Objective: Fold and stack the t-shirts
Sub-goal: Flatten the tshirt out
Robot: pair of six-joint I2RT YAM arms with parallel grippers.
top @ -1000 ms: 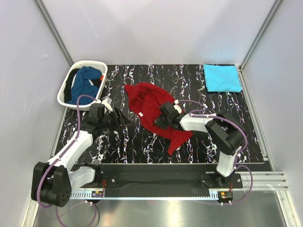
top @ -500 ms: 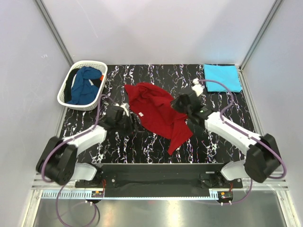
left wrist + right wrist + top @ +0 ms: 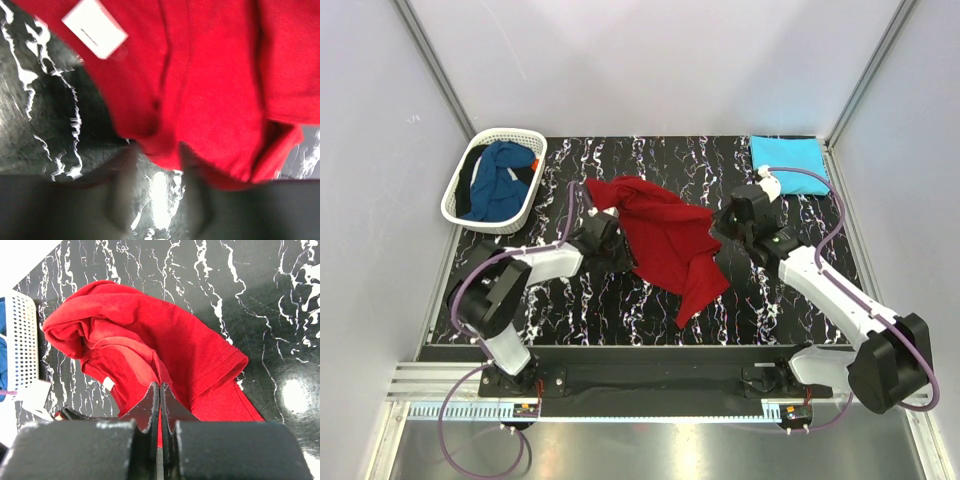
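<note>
One red shirt (image 3: 660,235) lies crumpled in the middle of the worktop (image 3: 620,310). The right fingers (image 3: 145,412) pinch a fold of it; the left fingers (image 3: 120,200), blurred, stand apart at its hem.

The right gripper (image 3: 160,390) has its jaws closed together on a raised fold of the deep red t-shirt (image 3: 165,335), which lies crumpled and bunched on the black, white-veined counter (image 3: 260,295). A small white label (image 3: 108,384) shows on the cloth left of the jaws. The white lattice basket (image 3: 22,340) stands at the left edge, with a strip of counter between it and the shirt.
</note>
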